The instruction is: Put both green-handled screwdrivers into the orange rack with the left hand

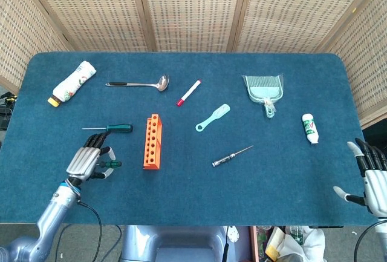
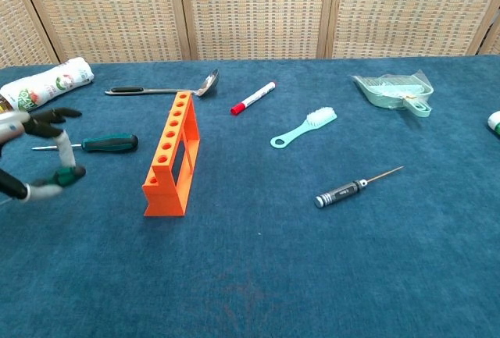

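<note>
My left hand pinches a short green-handled screwdriver and holds it lifted above the cloth, left of the orange rack. In the chest view the left hand shows at the left edge, and the screwdriver's handle hangs from its fingertips. The second, longer green-handled screwdriver lies flat on the table just beyond the hand. The orange rack stands upright with its row of holes empty. My right hand hovers open above the table's right edge, holding nothing.
A white bottle lies at the far left and a ladle behind the rack. A red marker, teal brush, dustpan, black precision screwdriver and small white bottle lie to the right.
</note>
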`<state>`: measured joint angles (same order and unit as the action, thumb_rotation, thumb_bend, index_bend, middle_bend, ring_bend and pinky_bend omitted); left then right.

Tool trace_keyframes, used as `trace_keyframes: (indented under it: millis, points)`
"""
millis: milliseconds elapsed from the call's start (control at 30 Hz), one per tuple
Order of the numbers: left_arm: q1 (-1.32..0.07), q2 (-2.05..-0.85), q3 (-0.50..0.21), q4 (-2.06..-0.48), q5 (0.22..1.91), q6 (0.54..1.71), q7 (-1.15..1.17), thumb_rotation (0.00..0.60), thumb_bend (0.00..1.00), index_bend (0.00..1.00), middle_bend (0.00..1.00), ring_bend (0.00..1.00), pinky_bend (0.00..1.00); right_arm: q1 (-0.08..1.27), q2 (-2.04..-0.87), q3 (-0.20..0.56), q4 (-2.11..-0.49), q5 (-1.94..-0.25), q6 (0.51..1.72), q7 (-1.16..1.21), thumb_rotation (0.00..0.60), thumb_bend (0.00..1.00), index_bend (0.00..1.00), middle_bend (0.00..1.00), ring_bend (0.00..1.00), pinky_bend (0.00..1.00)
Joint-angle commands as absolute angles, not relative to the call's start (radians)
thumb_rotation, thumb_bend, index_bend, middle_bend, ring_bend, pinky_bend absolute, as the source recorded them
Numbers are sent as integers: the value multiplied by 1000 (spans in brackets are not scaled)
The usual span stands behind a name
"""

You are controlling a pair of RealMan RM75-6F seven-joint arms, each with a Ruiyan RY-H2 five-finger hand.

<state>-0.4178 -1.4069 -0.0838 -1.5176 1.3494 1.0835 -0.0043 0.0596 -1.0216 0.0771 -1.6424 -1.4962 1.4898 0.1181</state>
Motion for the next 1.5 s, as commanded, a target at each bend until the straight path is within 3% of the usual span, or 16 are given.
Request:
trace_keyframes:
  millis: [33,200,400,700,1500]
  points:
    - [-401,-1308,-114,-1597,1455,1164,-275,600,369,586,0,0,0,59,-1022,75,-1644,-1499,1492,116,600,0,54,0,0,0]
    - [-414,-1250,-144,-1611,1551,1227,-676,600,375,586,0,0,0,58,-1023,73,-1647,-1503,1494,110,600,0,54,0,0,0]
    - [-484,-1182,-174,-1665,1613,1215,-1061,600,399,589,0,0,0,58,-1023,75,-1648,-1498,1492,109,600,0,54,0,0,0]
    - [-562,-1222,-190,-1700,1592,1165,-1156,600,411,589,0,0,0,60,-1021,75,-1647,-1495,1487,111,600,0,54,0,0,0]
    - [-661,-1369,-186,-1635,1476,1047,-1005,600,420,589,0,0,0,70,-1011,86,-1634,-1462,1455,153,600,0,54,0,0,0]
